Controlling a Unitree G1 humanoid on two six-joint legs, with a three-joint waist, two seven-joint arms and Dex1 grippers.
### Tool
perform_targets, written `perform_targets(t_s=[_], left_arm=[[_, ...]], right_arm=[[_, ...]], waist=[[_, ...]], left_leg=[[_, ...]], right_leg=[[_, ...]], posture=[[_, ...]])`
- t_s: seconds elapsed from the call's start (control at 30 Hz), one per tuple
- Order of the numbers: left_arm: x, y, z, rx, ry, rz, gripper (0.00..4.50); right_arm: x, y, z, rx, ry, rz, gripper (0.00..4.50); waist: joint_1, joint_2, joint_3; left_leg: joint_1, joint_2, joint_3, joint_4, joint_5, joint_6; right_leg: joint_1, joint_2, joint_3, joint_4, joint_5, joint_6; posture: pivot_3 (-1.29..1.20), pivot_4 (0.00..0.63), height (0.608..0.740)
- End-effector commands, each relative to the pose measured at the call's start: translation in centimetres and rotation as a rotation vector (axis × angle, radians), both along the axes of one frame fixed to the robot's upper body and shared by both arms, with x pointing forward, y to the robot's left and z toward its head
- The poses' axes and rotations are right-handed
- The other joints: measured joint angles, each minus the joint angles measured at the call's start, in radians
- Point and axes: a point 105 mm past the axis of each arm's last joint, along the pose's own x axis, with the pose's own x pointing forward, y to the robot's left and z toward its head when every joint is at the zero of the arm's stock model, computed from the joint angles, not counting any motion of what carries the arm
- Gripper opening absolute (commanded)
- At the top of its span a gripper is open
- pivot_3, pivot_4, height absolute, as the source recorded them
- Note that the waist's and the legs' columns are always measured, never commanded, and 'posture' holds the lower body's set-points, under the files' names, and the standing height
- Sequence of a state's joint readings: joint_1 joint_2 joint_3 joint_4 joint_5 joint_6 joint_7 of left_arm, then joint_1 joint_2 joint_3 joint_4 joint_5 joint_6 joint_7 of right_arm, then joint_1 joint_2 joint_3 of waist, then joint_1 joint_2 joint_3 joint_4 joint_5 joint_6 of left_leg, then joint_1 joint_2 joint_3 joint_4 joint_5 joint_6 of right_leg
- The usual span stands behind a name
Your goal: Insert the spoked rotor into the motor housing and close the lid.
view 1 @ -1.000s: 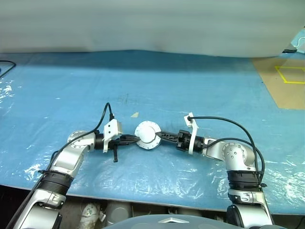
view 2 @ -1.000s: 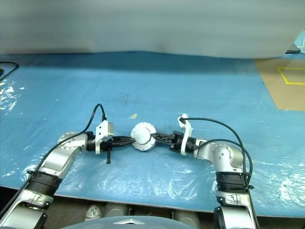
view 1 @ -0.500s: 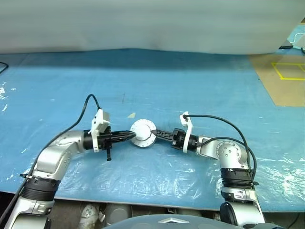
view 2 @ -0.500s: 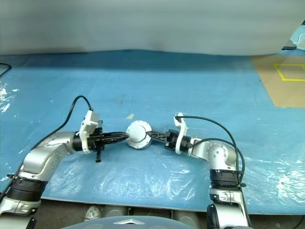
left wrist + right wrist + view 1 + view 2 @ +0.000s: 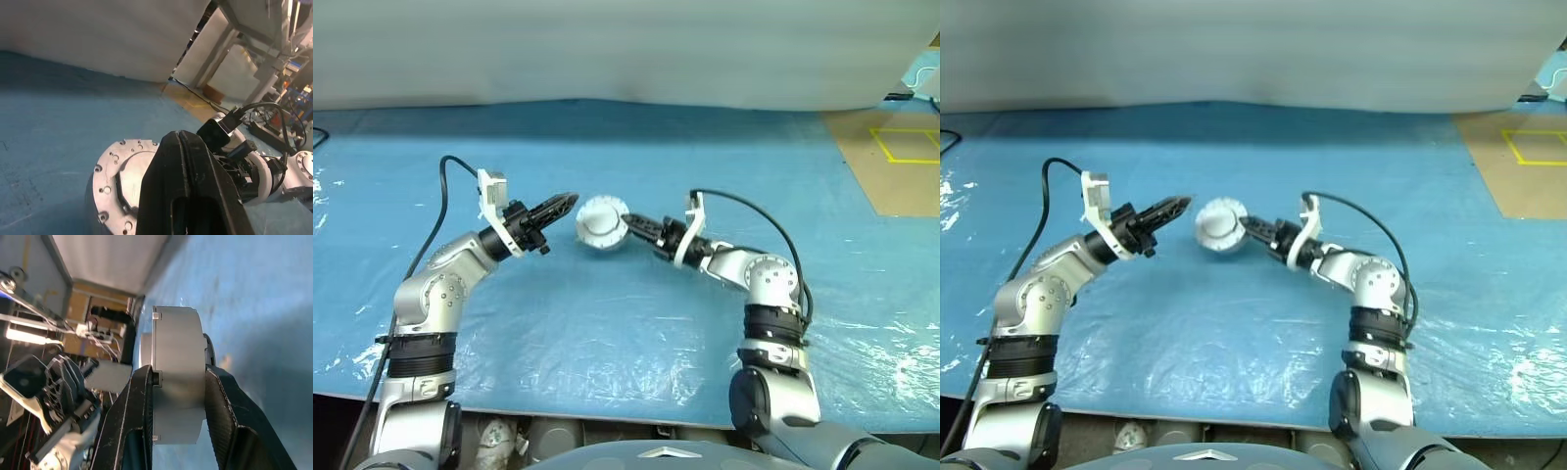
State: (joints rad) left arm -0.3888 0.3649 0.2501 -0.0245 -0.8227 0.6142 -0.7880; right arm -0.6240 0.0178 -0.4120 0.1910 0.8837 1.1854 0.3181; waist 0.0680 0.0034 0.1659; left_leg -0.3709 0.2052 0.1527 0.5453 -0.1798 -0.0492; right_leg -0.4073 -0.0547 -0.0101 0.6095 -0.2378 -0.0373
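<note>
My right gripper is shut on the motor housing, a squat round silver body held up off the blue sheet. In the right wrist view its fingers clamp the housing's two flat faces. My left gripper is shut and empty, its tips pointing at the housing from the left, a small gap away. The left wrist view looks over the shut fingers at a flat silver face with small holes on the housing. I cannot tell the lid apart from the housing. The spoked rotor is hidden.
A blue plastic sheet covers the table, with its front edge close to me. A white backdrop runs along the far side. At the far right lies a brown floor patch with yellow tape.
Both arms have risen. The right gripper has lifted the housing off the sheet. The left gripper has rolled and come away from the housing to its left.
</note>
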Motion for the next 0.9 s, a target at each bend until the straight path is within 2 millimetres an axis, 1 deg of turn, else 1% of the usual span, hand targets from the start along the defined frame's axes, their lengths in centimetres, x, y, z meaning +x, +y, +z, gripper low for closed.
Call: perform_targets(t_s=[0.03,0.1,0.2,0.27,0.3,0.37,0.53,0.63,0.7,0.77,0.83,0.9], left_arm=[[0.3,1.9,0.6,-0.109,0.023,0.063,0.95],[0.1,2.0,0.7,-0.177,0.050,0.055,1.59],[-0.1,1.9,0.4,-0.253,0.099,0.039,2.73],[-0.6,1.6,-0.5,-0.309,0.177,-0.007,3.34],[-0.9,1.3,-1.3,-0.314,0.219,-0.026,3.73],[-1.3,0.8,-2.2,-0.356,0.288,-0.069,4.42],[-1.4,0.2,-2.9,-0.431,0.348,-0.117,4.47],[-1.0,-0.6,-2.4,-0.535,0.365,-0.144,4.47],[-0.9,-0.8,-2.3,-0.566,0.373,-0.149,4.47],[-1.1,-1.4,-2.8,-0.586,0.405,-0.170,4.47],[-0.9,-1.7,-3.9,-0.616,0.455,-0.167,4.47],[-0.9,-1.6,-4.1,-0.647,0.464,-0.169,4.47]], right_arm=[[0.3,0.5,3.0,0.089,-0.075,0.013,1.07],[0.2,0.6,4.0,0.093,-0.097,0.025,1.07],[0.0,0.7,5.0,0.109,-0.122,0.039,1.07],[-0.2,1.0,4.8,0.105,-0.116,0.048,1.07],[-0.3,1.3,4.9,0.104,-0.114,0.053,1.07],[-0.6,1.5,5.4,0.113,-0.125,0.062,1.07],[-0.6,1.5,6.0,0.116,-0.135,0.062,1.07],[-0.7,1.6,6.4,0.118,-0.147,0.068,1.07],[-0.7,1.7,6.4,0.116,-0.147,0.070,1.07],[-0.7,1.7,6.4,0.114,-0.144,0.072,1.07],[-0.7,1.7,6.3,0.109,-0.142,0.074,1.07],[-0.9,1.7,6.4,0.106,-0.146,0.083,1.07]], waist=[[0.001,0.000,0.000],[0.002,0.000,0.000],[0.004,0.000,0.000],[0.004,0.000,0.000],[0.004,0.000,0.000],[0.004,0.000,0.000],[0.005,-0.001,0.000],[0.007,-0.001,0.000],[0.007,-0.001,0.000],[0.007,-0.001,0.000],[0.006,-0.001,0.000],[0.006,-0.001,0.000]], left_leg=[[-0.001,0.000,-0.001,0.000,0.000,-0.001],[-0.003,0.001,-0.003,0.000,-0.001,-0.001],[-0.007,0.000,-0.004,0.002,-0.001,-0.001],[-0.008,0.001,-0.004,0.002,-0.001,-0.001],[-0.007,0.001,-0.004,0.002,-0.001,-0.001],[-0.006,0.001,-0.004,0.001,-0.001,-0.001],[-0.006,0.001,-0.005,0.004,-0.001,-0.001],[-0.006,0.000,-0.005,0.006,-0.001,-0.001],[-0.007,0.000,-0.005,0.007,-0.001,-0.001],[-0.007,0.001,-0.005,0.007,-0.001,-0.001],[-0.007,0.001,-0.005,0.007,-0.001,-0.001],[-0.007,0.001,-0.005,0.007,-0.001,-0.001]], right_leg=[[0.000,0.001,0.000,0.000,0.000,0.000],[-0.001,0.001,-0.002,-0.001,0.000,0.000],[-0.002,0.001,-0.004,-0.003,0.000,0.000],[-0.002,0.000,-0.005,-0.002,0.000,0.000],[-0.002,0.000,-0.005,-0.002,0.000,0.000],[-0.002,0.000,-0.005,-0.001,0.000,0.000],[-0.001,0.000,-0.005,0.000,0.001,0.001],[0.000,-0.001,-0.005,0.000,0.001,0.002],[0.000,-0.001,-0.005,0.000,0.002,0.003],[0.000,-0.001,-0.005,0.000,0.002,0.003],[0.000,0.000,-0.005,0.001,0.002,0.003],[0.000,0.000,-0.005,0.001,0.002,0.003]], posture=[[0.00,0.150,0.740],[0.00,0.150,0.740],[0.00,0.150,0.740],[0.00,0.150,0.740],[0.00,0.150,0.740],[0.00,0.150,0.740],[0.00,0.150,0.740],[0.00,0.150,0.740],[0.00,0.150,0.740],[0.00,0.150,0.740],[0.00,0.150,0.740],[0.00,0.150,0.740]])
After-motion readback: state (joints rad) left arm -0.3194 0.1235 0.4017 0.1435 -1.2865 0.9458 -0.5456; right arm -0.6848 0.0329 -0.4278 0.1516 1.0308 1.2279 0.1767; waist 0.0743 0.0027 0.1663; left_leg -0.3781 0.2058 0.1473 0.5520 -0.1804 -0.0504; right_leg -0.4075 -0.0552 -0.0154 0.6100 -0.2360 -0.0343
